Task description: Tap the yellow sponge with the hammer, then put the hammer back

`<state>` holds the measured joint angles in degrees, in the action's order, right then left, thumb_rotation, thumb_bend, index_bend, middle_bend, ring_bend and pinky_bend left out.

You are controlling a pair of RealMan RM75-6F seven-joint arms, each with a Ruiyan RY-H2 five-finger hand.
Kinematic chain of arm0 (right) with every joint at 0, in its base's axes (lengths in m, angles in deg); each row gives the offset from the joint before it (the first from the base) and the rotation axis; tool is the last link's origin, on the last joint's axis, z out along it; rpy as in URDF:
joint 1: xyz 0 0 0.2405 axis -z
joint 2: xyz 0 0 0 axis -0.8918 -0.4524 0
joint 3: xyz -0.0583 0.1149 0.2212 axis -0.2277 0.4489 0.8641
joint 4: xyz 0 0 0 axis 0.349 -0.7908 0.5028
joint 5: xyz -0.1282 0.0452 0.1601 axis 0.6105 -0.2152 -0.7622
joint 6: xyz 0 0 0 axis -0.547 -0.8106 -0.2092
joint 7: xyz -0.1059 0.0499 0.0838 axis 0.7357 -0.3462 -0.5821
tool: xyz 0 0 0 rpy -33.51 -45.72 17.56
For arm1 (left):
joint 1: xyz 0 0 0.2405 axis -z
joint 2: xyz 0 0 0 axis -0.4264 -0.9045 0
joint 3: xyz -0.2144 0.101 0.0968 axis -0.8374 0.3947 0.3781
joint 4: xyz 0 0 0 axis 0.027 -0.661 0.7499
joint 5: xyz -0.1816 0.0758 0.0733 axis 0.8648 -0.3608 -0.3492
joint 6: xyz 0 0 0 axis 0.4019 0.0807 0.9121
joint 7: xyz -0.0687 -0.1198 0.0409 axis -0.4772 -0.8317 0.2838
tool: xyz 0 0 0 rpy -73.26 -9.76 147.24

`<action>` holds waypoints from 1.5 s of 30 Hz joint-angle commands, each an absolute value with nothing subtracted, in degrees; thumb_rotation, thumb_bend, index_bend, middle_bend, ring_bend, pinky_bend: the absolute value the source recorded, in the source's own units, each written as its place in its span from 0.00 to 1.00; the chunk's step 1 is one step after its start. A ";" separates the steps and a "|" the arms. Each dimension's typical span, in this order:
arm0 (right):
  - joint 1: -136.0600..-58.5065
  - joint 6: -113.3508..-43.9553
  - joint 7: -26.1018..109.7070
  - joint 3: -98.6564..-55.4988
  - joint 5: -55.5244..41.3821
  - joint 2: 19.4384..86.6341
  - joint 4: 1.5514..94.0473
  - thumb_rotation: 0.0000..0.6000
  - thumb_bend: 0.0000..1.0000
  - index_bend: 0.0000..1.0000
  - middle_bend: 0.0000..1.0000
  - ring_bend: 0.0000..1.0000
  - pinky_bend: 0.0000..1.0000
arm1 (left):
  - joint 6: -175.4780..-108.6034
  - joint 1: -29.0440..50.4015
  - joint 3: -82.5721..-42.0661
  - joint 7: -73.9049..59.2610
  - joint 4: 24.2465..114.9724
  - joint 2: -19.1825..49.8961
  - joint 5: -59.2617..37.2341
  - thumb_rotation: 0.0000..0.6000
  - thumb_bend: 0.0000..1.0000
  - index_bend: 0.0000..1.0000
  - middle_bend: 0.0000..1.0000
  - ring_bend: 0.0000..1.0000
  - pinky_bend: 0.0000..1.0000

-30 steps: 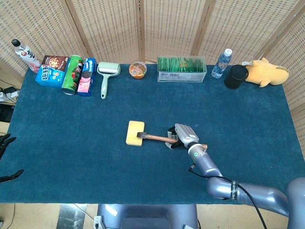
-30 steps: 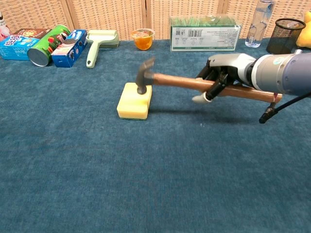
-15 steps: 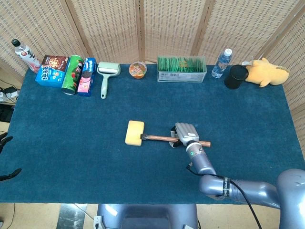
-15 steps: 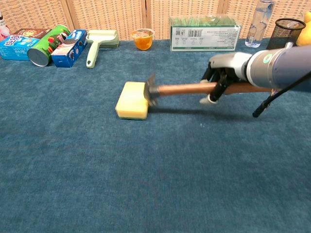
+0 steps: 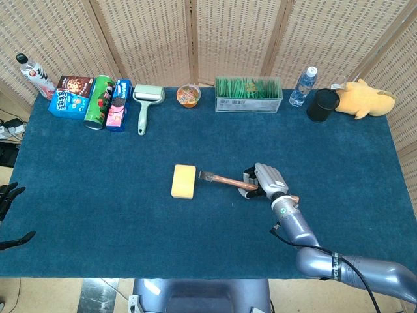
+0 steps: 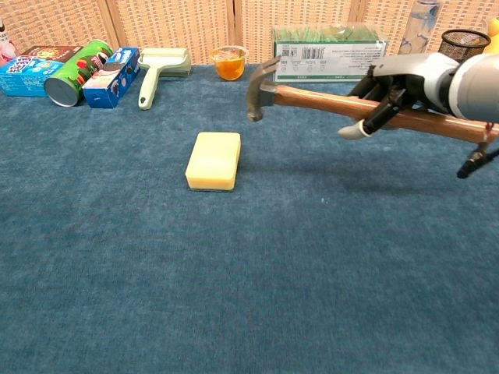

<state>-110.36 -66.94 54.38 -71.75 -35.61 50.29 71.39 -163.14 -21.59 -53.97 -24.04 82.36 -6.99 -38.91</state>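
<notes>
The yellow sponge [image 5: 184, 181] [image 6: 213, 160] lies flat near the middle of the blue table. My right hand [image 5: 267, 180] [image 6: 398, 87] grips the wooden handle of the hammer [image 5: 225, 180] [image 6: 327, 104]. Its metal head [image 6: 260, 88] hangs in the air, up and to the right of the sponge and not touching it. My left hand [image 5: 8, 195] shows only as dark fingers at the far left edge of the head view, off the table; how they stand is unclear.
Along the back edge stand snack boxes and a green can [image 5: 98, 102], a lint roller [image 5: 144, 103], an orange cup [image 5: 188, 95], a green box [image 5: 248, 95], a water bottle [image 5: 302, 86], a black mesh cup [image 5: 322, 104] and a yellow plush toy [image 5: 363, 98].
The hammer head was on top of the sponge, slid off its right side, and is now lifted clear. My right hand has moved up and to the right with the hammer.
</notes>
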 commanded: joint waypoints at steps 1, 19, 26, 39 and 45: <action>-108.55 -67.38 52.05 -72.96 -32.18 51.48 68.74 1.00 0.35 0.96 1.00 1.00 1.00 | -163.20 -21.55 -53.91 -23.58 82.88 -7.10 -39.09 1.00 0.18 0.12 0.07 0.00 0.00; -105.81 -67.88 49.75 -76.39 -19.90 56.12 58.32 1.00 0.20 0.44 0.64 0.65 0.51 | -164.51 -22.27 -53.62 -20.55 86.22 -8.41 -39.56 1.00 0.18 0.12 0.07 0.00 0.00; -104.14 -70.77 48.11 -76.39 -14.89 56.65 58.05 1.00 0.00 0.22 0.39 0.40 0.33 | -164.46 -22.23 -53.41 -20.22 86.99 -8.47 -40.00 1.00 0.18 0.12 0.07 0.00 0.00; -95.24 -86.00 42.48 -77.67 -1.75 53.56 60.36 1.00 0.08 0.42 0.50 0.48 0.38 | -163.24 -21.87 -53.17 -18.96 86.53 -7.70 -39.72 1.00 0.17 0.12 0.07 0.00 0.00; -89.80 -93.03 46.45 -81.30 2.81 50.65 60.67 1.00 0.29 0.55 0.60 0.62 0.50 | -162.67 -21.85 -53.46 -17.99 85.00 -6.28 -38.57 1.00 0.17 0.12 0.08 0.00 0.00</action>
